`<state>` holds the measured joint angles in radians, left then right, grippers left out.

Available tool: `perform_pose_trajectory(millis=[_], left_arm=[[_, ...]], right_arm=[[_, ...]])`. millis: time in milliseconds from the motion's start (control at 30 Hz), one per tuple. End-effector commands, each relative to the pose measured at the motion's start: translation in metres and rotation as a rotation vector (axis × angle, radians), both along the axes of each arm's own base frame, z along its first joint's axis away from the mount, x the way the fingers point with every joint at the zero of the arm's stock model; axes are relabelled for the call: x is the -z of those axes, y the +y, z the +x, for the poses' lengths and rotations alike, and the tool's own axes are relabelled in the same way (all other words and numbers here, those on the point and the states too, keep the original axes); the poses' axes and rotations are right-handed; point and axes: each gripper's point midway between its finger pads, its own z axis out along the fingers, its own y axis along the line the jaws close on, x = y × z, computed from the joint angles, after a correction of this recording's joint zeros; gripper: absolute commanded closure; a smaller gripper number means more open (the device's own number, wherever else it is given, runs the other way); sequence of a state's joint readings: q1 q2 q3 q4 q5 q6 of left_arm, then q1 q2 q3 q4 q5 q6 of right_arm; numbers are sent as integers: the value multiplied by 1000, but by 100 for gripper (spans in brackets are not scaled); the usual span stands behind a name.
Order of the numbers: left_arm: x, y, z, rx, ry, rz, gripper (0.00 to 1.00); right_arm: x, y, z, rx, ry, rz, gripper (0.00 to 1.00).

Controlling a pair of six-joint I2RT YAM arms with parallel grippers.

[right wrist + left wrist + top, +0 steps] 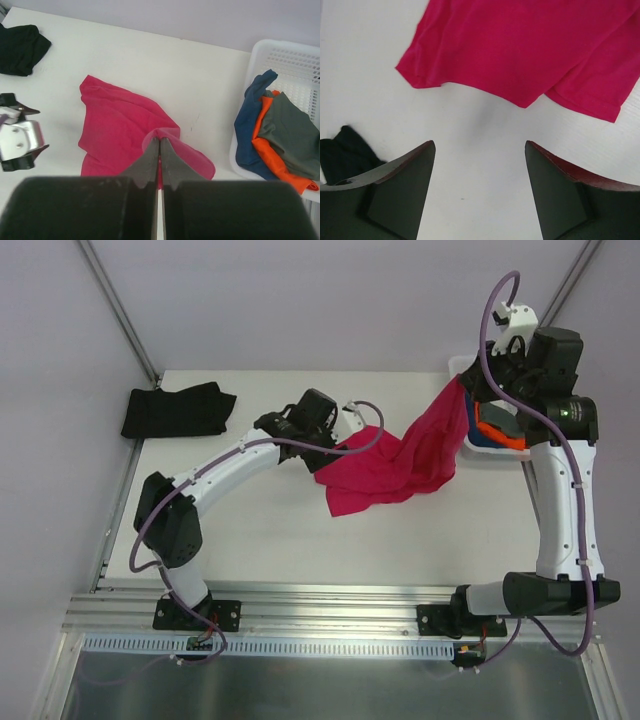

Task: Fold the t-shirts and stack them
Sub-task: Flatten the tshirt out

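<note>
Left gripper (480, 145): jaws wide apart, nothing between them, over bare table (280, 530) just off the pink hem, on the side away from the basket.
Crimson-pink t-shirt (400, 460): one fold lifted just beside the basket (300, 55), the rest trailing onto the table away from it.
Right gripper (159, 139): fingers clamped tight on that fold.
Basket: mostly hidden under the right arm from above, cut off in the wrist view.
Inside: blue t-shirt (247, 135) draped over the rim, orange t-shirt (270, 155) and grey t-shirt (290, 135) overlapping it.
Black t-shirt (178, 410): folded, well apart from the basket.
</note>
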<state>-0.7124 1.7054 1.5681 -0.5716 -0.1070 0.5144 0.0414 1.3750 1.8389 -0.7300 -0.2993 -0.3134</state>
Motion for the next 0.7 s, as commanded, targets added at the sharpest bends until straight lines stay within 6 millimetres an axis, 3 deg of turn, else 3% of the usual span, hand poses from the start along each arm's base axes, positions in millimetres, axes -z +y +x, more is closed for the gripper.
perform_pose_trajectory(millis=[0,200,467,667], left_arm=[[42,-8,5,-4,73,-5,27],[90,-15,9,20,126,34,27],[126,-21,22,-9,186,41,27],[142,-25,36,-32,199,47,27]], right_arm=[[-12,-4,-1,21,-58,7,99],[-16,-6,-3,32,-71,6,99],[-19,-13,-10,57,-80,3,99],[-10,-19,-15,74,-55,13,99]])
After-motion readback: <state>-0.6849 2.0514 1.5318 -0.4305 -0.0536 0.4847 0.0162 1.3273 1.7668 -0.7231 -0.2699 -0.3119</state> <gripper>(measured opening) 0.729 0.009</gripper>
